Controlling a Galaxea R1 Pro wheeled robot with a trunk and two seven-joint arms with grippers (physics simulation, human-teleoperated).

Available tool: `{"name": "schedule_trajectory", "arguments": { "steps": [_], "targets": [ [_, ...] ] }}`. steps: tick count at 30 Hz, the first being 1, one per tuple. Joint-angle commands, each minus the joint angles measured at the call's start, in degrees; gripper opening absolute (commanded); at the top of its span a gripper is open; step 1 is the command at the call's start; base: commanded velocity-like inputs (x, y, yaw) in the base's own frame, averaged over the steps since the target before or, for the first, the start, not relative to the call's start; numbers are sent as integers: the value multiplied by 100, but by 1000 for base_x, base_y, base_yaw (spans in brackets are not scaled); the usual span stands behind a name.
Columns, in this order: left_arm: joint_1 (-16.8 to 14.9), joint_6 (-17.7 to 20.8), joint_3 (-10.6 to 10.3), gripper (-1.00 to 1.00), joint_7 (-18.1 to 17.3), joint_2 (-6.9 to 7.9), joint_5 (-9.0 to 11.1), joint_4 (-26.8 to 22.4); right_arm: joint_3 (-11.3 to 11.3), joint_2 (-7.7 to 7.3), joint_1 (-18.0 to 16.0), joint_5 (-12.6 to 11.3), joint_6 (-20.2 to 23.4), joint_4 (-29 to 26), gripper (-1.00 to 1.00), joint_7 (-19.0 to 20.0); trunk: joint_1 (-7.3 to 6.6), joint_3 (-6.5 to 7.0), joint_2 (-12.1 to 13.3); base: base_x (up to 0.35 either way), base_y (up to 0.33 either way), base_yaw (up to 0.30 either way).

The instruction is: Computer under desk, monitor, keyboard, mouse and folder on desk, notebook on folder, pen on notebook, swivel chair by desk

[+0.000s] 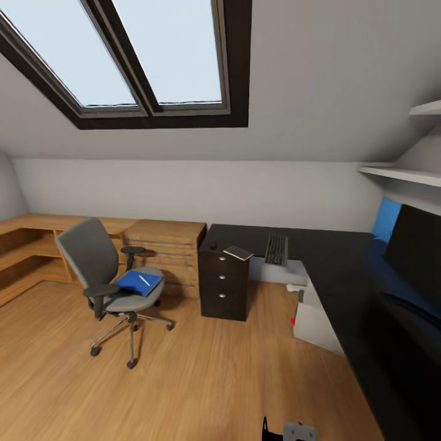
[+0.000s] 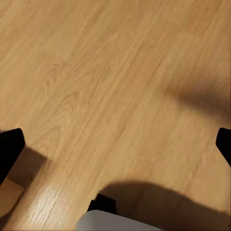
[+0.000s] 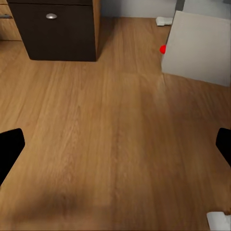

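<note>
The swivel chair (image 1: pixel 101 272) stands on the wood floor at the left, with the blue folder (image 1: pixel 138 283) on its seat and the thin white pen (image 1: pixel 144 280) lying on the folder. The black desk (image 1: pixel 343 260) runs along the back and right. On it lie the keyboard (image 1: pixel 276 249), a small thin notebook (image 1: pixel 238 252) and the dark mouse (image 1: pixel 212 245). The monitor (image 1: pixel 416 251) stands at the far right. The grey computer (image 1: pixel 315 318) (image 3: pixel 199 45) sits under the desk. My left gripper (image 2: pixel 115 144) and right gripper (image 3: pixel 115 147) hang open over bare floor.
The desk's black drawer unit (image 1: pixel 223 285) (image 3: pixel 53 31) stands beside a wooden dresser (image 1: pixel 166 245) and low wooden shelving (image 1: pixel 30 245). A blue wall panel (image 1: pixel 386 220) sits behind the monitor, white shelves (image 1: pixel 401 173) above. Open floor lies between me and the chair.
</note>
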Motion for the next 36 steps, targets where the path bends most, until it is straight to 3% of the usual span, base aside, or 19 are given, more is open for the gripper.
{"name": "schedule_trajectory", "arguments": {
  "steps": [1,22,36],
  "targets": [
    [1,-18,-48,100,24,7,54,-8,49,-1,-7,-29,-15,3,100,-40,4,-15,-4,318,86,0],
    [1,-18,-48,100,24,7,54,-8,-1,-10,-7,-54,-76,-6,100,-45,4,-207,-4,329,19,-8],
    [1,-12,-37,100,24,9,73,-8,-3,-2,-4,-64,-277,3,100,-49,4,-238,-4,248,0,-240]
  ]
}}
